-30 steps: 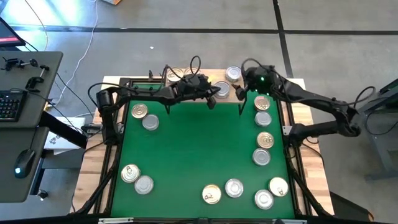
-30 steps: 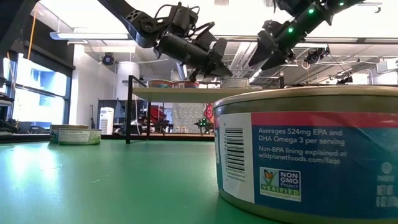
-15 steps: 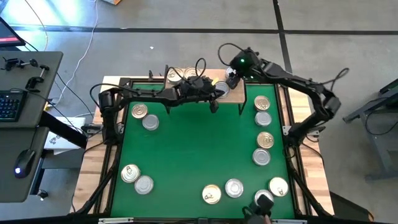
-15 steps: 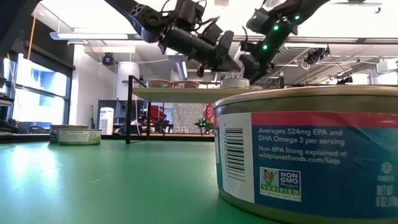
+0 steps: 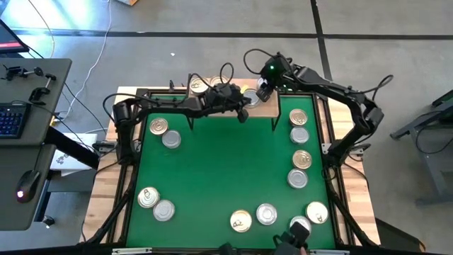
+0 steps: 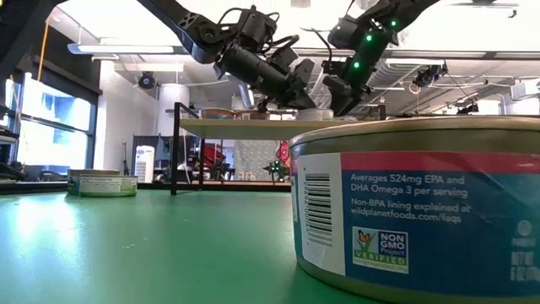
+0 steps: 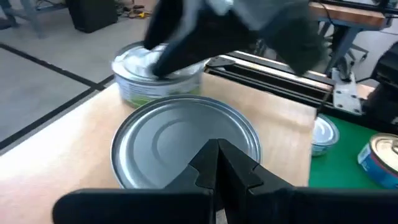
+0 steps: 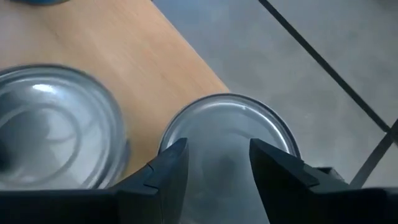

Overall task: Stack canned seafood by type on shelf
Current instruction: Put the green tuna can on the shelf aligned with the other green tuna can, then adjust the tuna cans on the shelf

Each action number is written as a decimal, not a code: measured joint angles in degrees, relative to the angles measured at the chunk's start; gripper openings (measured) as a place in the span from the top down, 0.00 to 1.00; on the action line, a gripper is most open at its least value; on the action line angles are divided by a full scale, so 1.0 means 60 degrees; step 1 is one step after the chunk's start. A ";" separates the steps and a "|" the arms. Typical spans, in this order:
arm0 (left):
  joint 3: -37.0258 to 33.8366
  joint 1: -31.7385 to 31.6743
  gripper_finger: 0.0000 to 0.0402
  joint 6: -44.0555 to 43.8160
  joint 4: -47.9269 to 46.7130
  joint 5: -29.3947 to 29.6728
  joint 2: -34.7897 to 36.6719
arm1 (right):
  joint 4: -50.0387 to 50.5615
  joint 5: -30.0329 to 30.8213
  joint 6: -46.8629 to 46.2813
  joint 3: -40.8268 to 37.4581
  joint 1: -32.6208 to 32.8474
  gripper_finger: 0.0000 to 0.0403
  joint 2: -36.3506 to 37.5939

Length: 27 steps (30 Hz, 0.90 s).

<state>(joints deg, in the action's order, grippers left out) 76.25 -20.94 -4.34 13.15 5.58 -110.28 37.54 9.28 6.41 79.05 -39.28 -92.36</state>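
Right gripper (image 8: 214, 165) jaws straddle a silver tin (image 8: 229, 127) on the shelf (image 8: 118, 56)

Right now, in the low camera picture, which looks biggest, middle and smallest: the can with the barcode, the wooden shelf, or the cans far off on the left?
1. The barcode can looks biggest, but only because it sits right at the camera.
2. The wooden shelf comes next.
3. The far-left cans look smallest, being farther away.

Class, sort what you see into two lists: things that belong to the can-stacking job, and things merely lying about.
Job: tins, shelf, left pincer, right pincer.
Lying about: keyboard, mouse, side desk.
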 joint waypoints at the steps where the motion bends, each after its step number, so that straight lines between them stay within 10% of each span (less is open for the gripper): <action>1: 0.0000 -0.0043 1.00 0.0000 0.0002 -0.0003 0.0000 | 0.0017 -0.0073 -0.0032 -0.0004 0.0006 0.59 0.0031; 27: -0.0029 0.0299 1.00 0.0841 0.0298 0.0492 0.0747 | 0.0148 0.0500 -0.0788 0.0120 0.0585 0.59 0.0553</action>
<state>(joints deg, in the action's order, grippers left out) 76.07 -19.15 0.71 14.94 8.53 -105.80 38.43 12.28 1.68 79.77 -35.77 -89.04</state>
